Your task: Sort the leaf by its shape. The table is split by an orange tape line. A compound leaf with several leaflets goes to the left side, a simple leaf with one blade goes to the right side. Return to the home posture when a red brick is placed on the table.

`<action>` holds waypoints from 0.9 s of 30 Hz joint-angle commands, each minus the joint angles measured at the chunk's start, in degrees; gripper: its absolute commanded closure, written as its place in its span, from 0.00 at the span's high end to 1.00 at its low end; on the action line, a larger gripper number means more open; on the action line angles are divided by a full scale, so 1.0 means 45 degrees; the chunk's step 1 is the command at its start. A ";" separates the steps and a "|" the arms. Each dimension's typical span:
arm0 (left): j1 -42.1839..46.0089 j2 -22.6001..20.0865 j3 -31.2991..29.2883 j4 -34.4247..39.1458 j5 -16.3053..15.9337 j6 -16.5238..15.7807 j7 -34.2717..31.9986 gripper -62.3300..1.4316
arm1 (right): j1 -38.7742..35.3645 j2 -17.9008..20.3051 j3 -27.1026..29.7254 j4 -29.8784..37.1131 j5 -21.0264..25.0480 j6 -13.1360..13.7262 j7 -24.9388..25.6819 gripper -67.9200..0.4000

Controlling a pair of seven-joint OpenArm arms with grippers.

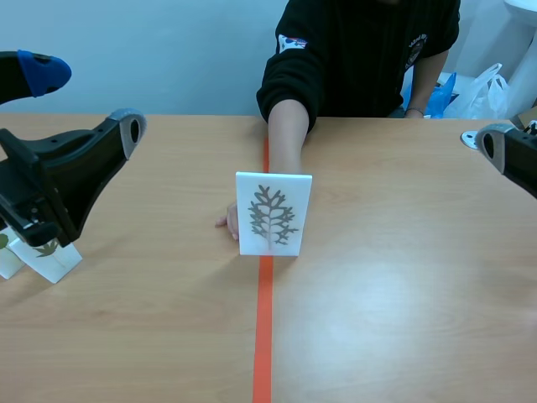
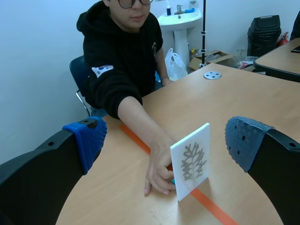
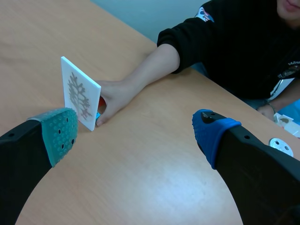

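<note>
Left gripper (image 1: pixel 84 99), fingers spread and empty, seems nearer than the released right gripper (image 3: pixel 135 135) to the upright compound-leaf card (image 1: pixel 270 214), standing on the tape line (image 1: pixel 263 336) to its right.

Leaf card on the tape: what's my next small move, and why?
Probably hold both arms: a person's hand is at the card, which stands upright on the tape line. The left gripper and right gripper are open, apart from it. Once the hand clears, the left gripper likely takes it.
</note>
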 commanded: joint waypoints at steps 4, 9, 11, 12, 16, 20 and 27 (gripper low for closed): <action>0.0000 0.0102 0.0000 0.0267 -0.0083 -0.0024 -0.0219 0.87 | 0.0151 0.0238 0.0243 -0.0044 0.0083 0.0068 0.0170 0.74; 0.0000 0.0102 0.0000 0.0267 -0.0083 -0.0024 -0.0219 0.87 | 0.0151 0.0238 0.0243 -0.0044 0.0078 0.0068 -0.0024 0.74; 0.0000 0.0102 0.0000 0.0267 -0.0083 -0.0024 -0.0219 0.87 | 0.0151 0.0238 0.0243 -0.0044 0.0078 0.0068 -0.0058 0.74; 0.0000 0.0102 0.0000 0.0267 -0.0083 -0.0024 -0.0219 0.87 | 0.0151 0.0238 0.0243 -0.0044 0.0078 0.0068 -0.0058 0.74; 0.0000 0.0102 0.0000 0.0267 -0.0083 -0.0024 -0.0219 0.87 | 0.0160 0.0330 0.0238 -0.0044 -0.0044 0.0068 -0.0073 0.74; 0.0000 0.0102 0.0000 0.0267 -0.0078 -0.0019 -0.0219 0.87 | 0.0471 0.0636 0.0238 -0.0107 -0.0500 0.0068 -0.0447 0.74; 0.0000 0.0102 0.0000 0.0267 -0.0029 -0.0019 -0.0219 0.87 | 0.1773 0.1710 -0.0505 -0.1957 -0.0384 0.0068 -0.0471 0.74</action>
